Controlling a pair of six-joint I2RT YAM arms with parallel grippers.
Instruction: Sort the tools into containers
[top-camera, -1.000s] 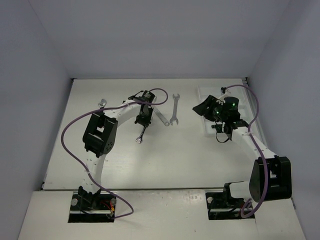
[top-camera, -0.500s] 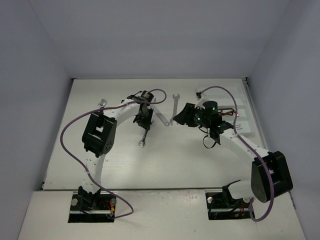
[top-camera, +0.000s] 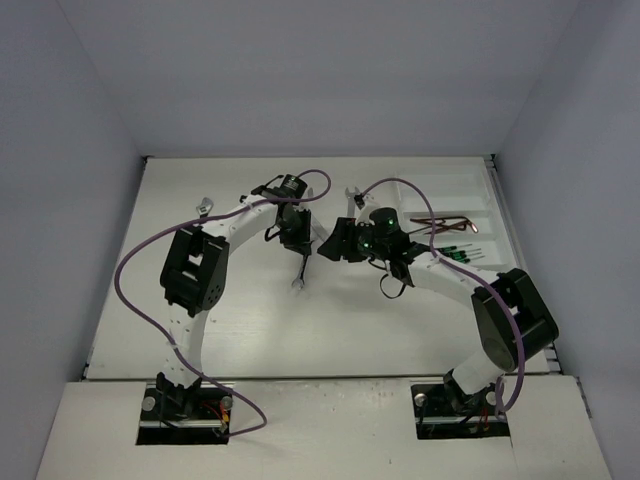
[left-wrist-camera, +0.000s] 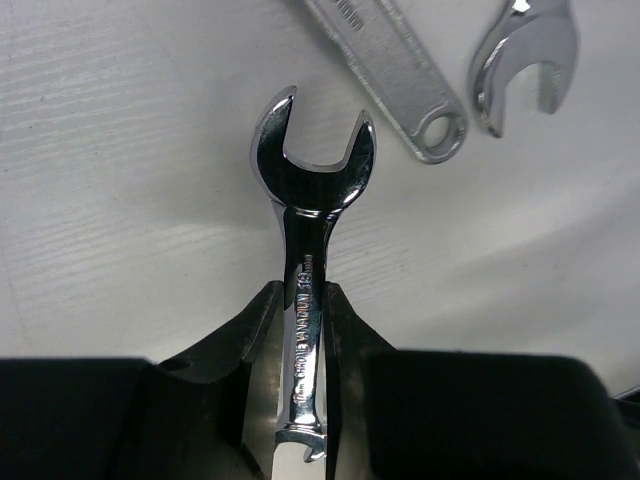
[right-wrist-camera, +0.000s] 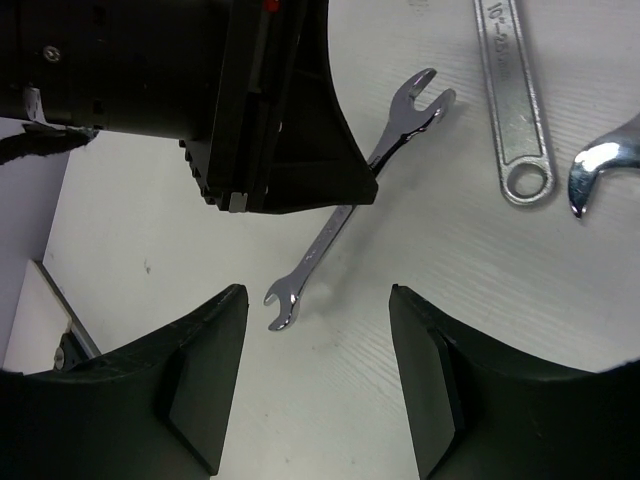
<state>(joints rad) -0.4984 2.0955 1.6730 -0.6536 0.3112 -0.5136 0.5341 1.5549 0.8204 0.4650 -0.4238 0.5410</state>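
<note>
Near the middle of the tabletop, the left jaws pinch the shank of a small open-end wrench. Its forked end sticks out past them toward the near edge. Just to the right, the right jaws are spread wide and grip nothing, and they face the held wrench.

Just beyond these, a flat wrench with a hole in its handle end and a larger open-end wrench lie side by side on the tabletop, close but not touching.

Toward the far right corner sits the white tray, partly hidden by the right arm. Green-and-black screwdrivers lie in a nearer compartment and brown hex keys in the one behind it. Well apart from everything else, another wrench lies near the left edge, toward the far corner.
</note>
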